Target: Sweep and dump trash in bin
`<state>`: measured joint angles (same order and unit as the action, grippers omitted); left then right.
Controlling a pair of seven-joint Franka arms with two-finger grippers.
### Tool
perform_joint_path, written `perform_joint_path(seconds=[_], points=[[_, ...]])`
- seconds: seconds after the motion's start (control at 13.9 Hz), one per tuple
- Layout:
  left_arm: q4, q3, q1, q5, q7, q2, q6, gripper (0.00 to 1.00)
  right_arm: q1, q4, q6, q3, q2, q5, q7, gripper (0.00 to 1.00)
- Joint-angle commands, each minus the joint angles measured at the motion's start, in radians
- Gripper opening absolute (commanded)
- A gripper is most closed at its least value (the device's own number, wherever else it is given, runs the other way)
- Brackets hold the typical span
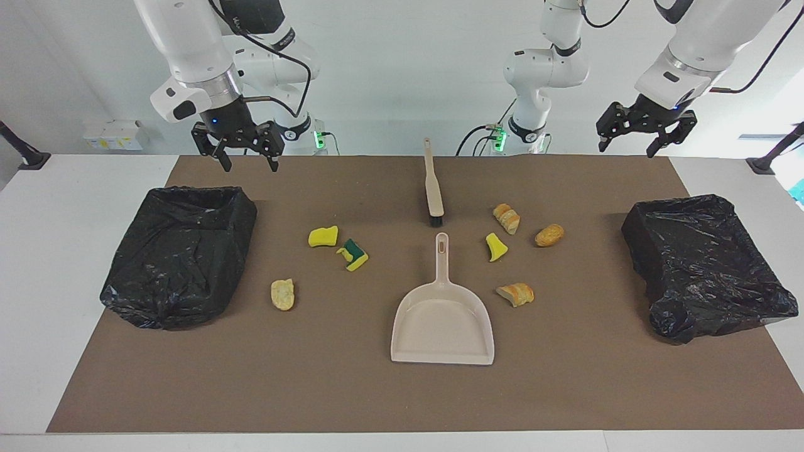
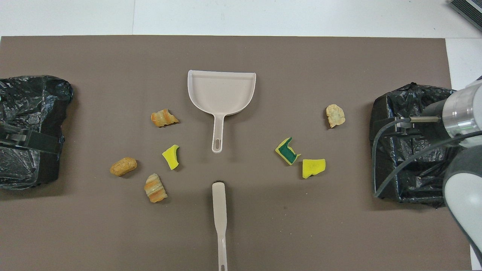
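Lying untouched on the brown mat (image 1: 565,389) that covers the surface, all seven pieces of trash sit in two loose groups either side of the tools. Toward the right arm's end are a yellow sponge chunk (image 1: 323,236), a green-layered sponge chunk (image 1: 353,254) touching or just beside it, and a pale bread piece (image 1: 282,294) farther from the robots. Toward the left arm's end are three crusty bread pieces (image 1: 507,218), (image 1: 549,235), (image 1: 516,293) and one more yellow sponge scrap (image 1: 496,247) between them.

The brush (image 1: 433,188) and dustpan (image 1: 443,314) lie in line at mid-surface, the brush nearer the robots with its bristles toward the pan's handle; judged, this puts both handles in easy reach of either arm. One black-lined bin (image 1: 182,251) stands at each end of the mat, the other bin (image 1: 703,263) by the left arm, so either group has a short run for dumping.

The right end effector (image 1: 246,160) hangs in the air by the bin at its end of the mat, fingers spread wide, holding nothing. The left end effector (image 1: 639,137) hangs likewise by its own bin, open and empty. No sweeping has begun.

In the overhead view both end effectors cover part of the bins; the bins' contents cannot be made out, and the brush handle's end is cut off by the frame.
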<state>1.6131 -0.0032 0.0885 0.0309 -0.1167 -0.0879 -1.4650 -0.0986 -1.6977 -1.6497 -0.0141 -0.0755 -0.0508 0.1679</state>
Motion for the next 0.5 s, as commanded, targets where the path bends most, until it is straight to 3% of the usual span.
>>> perform_joint_path(seconds=[0.0, 0.29, 0.43], points=[[0.149, -0.008, 0.029, 0.014, 0.037, -0.07, -0.087, 1.0, -0.009, -0.011, -0.027, 0.0, 0.011, -0.018, 0.018, 1.0], [0.332, -0.018, 0.164, 0.014, 0.242, -0.142, -0.227, 1.0, -0.015, -0.011, -0.062, -0.001, 0.028, -0.02, 0.024, 1.0], [0.366, -0.018, 0.207, 0.012, 0.265, -0.139, -0.271, 1.0, -0.018, -0.01, -0.065, -0.001, 0.036, -0.021, 0.025, 1.0]])
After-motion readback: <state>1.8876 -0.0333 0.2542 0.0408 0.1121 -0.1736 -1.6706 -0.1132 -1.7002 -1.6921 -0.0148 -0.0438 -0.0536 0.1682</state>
